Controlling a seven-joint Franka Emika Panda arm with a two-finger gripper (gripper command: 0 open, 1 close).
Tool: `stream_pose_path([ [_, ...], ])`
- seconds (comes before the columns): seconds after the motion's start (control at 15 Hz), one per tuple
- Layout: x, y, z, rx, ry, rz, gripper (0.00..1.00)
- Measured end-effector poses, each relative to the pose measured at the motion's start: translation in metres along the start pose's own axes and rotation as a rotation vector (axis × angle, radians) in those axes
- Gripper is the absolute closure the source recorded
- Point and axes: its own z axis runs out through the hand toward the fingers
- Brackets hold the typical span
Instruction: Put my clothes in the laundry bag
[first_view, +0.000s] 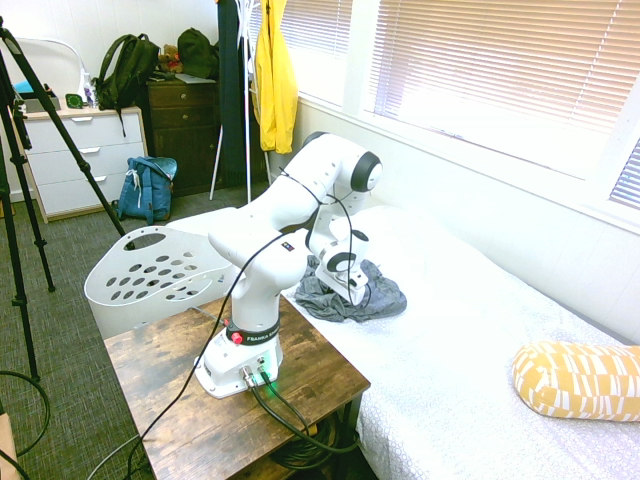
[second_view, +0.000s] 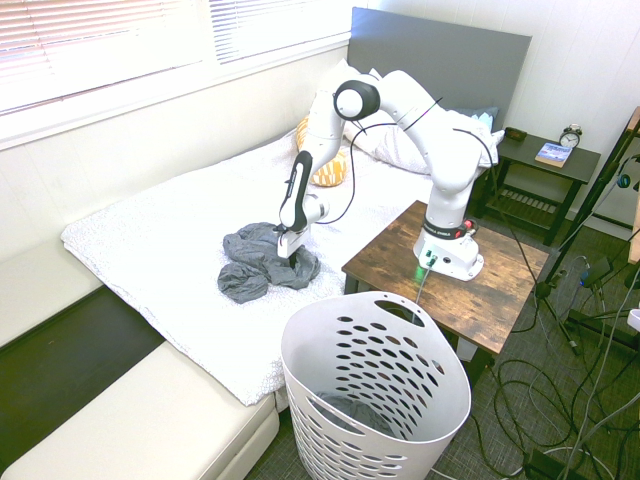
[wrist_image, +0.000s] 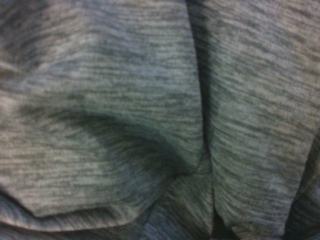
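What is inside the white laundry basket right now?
Through the laundry basket's open top, a patch of grey shows at the bottom; what it is cannot be told. The grey garment lies on the bed, outside it.
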Motion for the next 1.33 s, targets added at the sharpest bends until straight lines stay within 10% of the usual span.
stream_pose_path([
  [0.67, -0.051, -0.092, -0.152, 0.013, 0.091, -0.063, 1.00],
  [1.33, -0.367, -0.155, -0.431, 0.055, 0.152, -0.294, 1.00],
])
